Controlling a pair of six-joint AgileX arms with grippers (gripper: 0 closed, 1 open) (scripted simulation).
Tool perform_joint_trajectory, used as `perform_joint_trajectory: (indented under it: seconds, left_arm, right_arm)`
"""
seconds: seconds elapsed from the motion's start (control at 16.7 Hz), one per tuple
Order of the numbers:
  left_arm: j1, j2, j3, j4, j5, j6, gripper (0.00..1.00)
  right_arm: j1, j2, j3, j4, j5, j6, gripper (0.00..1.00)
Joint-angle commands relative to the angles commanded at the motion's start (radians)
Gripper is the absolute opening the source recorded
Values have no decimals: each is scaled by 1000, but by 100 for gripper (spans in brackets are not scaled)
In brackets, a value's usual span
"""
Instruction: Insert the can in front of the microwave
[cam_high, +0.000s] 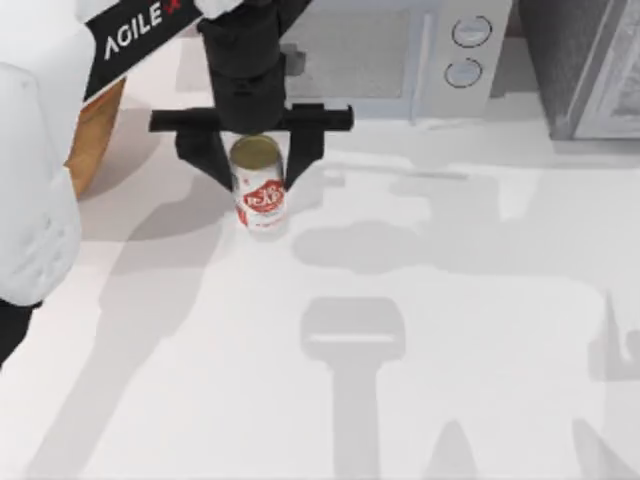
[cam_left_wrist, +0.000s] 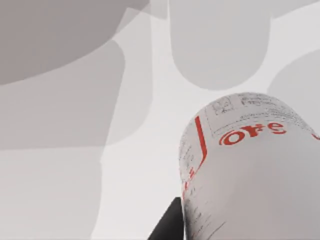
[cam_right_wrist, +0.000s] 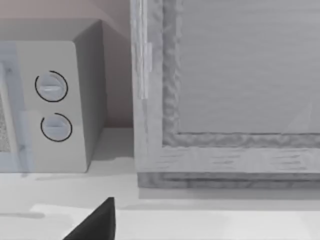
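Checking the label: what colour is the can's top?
Dull gold, above a red-and-white label; the can shows best in the top view.

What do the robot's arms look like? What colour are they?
The left arm has a chunky, rounded white shell and a black band with white AGILEX lettering. Its wrist is a black cylinder. The left end effector is black: a flat crossbar with two tapered fingers.

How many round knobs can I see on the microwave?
2. Both sit on the right part of the microwave front: the upper knob and the lower knob directly below it. Others may be hidden.
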Motion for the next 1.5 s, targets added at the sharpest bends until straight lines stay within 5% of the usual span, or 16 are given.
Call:
perform_joint_trajectory:
  seconds: [0.84,1.5]
  left_arm:
    - [-11,15,-4,19,-18,-30,0]
    - [-11,15,-4,19,-18,-30,83]
  right_arm:
    - [0,0,0,0,0,0,100]
    - [0,0,0,0,0,0,100]
